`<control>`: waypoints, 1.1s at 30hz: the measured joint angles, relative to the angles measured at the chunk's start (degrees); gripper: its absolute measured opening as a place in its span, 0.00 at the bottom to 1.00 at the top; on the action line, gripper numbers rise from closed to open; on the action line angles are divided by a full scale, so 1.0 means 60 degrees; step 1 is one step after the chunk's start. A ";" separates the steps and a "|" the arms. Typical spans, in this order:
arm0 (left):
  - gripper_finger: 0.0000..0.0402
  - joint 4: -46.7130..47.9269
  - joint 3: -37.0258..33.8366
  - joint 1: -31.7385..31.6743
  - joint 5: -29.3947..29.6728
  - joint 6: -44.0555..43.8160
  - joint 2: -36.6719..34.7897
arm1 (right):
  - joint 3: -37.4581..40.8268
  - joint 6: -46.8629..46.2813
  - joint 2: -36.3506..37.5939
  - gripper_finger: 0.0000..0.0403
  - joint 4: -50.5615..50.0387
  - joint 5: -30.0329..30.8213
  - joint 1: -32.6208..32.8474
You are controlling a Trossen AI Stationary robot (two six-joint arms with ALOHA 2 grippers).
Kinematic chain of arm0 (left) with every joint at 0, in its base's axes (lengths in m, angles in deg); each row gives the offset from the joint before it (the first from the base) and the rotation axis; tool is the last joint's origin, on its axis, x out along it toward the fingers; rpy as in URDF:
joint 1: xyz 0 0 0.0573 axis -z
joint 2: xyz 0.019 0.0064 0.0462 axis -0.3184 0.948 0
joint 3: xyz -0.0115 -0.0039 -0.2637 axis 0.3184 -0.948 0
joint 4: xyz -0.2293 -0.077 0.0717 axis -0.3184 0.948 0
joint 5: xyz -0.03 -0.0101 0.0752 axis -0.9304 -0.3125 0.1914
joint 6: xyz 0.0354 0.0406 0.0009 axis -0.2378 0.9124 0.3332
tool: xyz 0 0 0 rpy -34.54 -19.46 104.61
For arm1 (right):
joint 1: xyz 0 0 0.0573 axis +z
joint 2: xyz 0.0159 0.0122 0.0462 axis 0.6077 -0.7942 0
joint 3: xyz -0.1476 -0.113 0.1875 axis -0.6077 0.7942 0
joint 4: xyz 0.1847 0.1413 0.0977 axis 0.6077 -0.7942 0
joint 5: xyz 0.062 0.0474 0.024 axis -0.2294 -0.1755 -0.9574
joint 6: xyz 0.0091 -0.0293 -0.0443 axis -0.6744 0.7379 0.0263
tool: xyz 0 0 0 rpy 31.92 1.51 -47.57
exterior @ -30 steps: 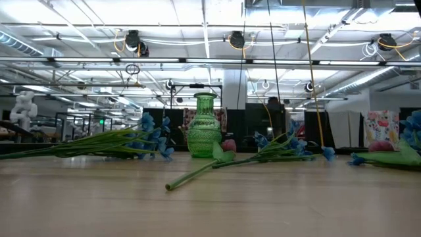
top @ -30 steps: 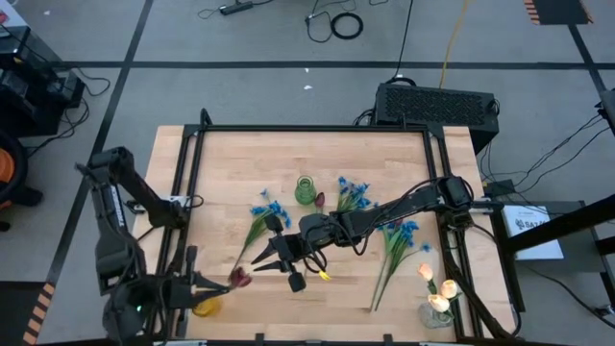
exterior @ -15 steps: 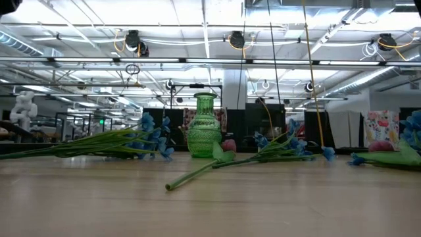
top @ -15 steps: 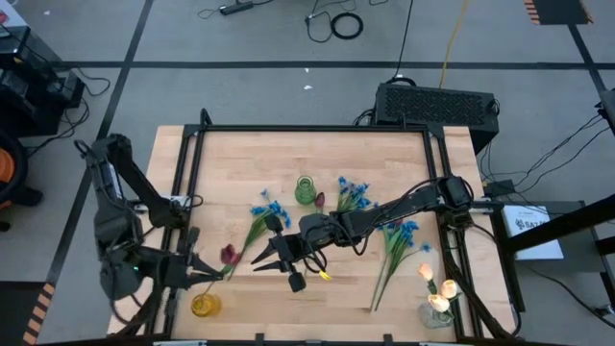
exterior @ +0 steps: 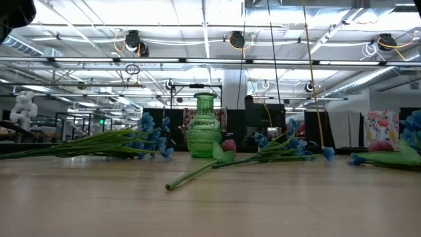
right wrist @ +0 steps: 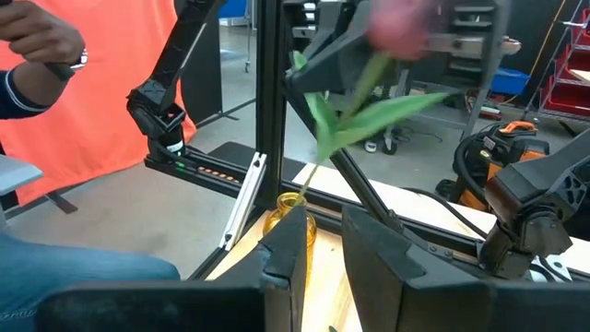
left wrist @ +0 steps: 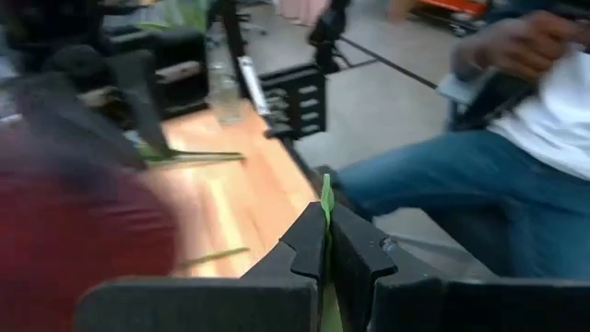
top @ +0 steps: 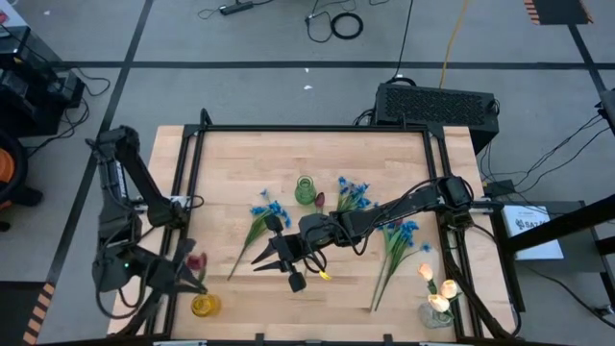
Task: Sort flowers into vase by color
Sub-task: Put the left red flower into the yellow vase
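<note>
The left pincer [top: 171,277] is clamped on the thin green stem of a red tulip [top: 197,261], held with the yellow vase [top: 204,306] just beyond and below its tips; the step in hand appears to be delivery of this flower to that vase. The next move calls for letting go of the stem, its end already in the narrow mouth. Room is tight: the frame post [top: 179,197] and table edge stand close beside the pincer, while the right pincer [top: 288,261] waits mid-table, fingers nearly closed, nothing visibly held.
</note>
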 joint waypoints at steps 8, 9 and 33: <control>0.04 0.0281 -0.0003 0.0437 -0.0729 -0.1042 0.0058 | 0.0000 -0.0024 0.0000 0.16 -0.0021 0.0004 0.0004; 0.04 0.0370 -0.0003 0.0465 -0.0734 -0.1210 0.0058 | 0.0000 -0.0036 0.0000 0.16 -0.0042 0.0001 0.0004; 0.52 0.1766 0.0001 0.1302 -0.1386 -0.3883 -0.0187 | 0.0004 -0.0073 0.0000 0.16 -0.0362 0.0004 0.0004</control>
